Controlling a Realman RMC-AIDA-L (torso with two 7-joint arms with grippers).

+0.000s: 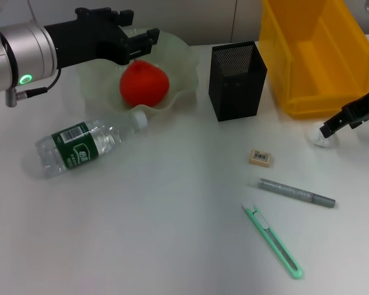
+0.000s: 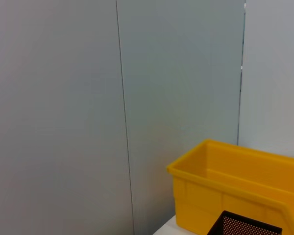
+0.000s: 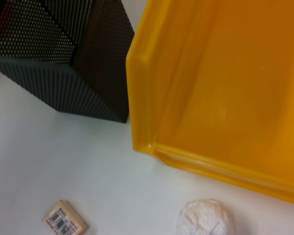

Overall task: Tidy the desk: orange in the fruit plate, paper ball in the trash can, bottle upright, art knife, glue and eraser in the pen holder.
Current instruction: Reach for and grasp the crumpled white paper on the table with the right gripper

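left gripper: you are hovering over the orange in the plate, jaws apart, empty.
right gripper: you are reaching for the paper ball; jaw state unclear.

A white table fills most of the head view, its top plain, matte and unmarked, with soft shadows lying on it. The same white top shows in the right wrist view. Behind the table's far edge stands a pale grey wall made of flat panels. A thin vertical seam splits the panels above the far edge of the table. In the left wrist view the wall rises high above the table's back corner, with one narrow dark seam running top to bottom and a second seam further along.
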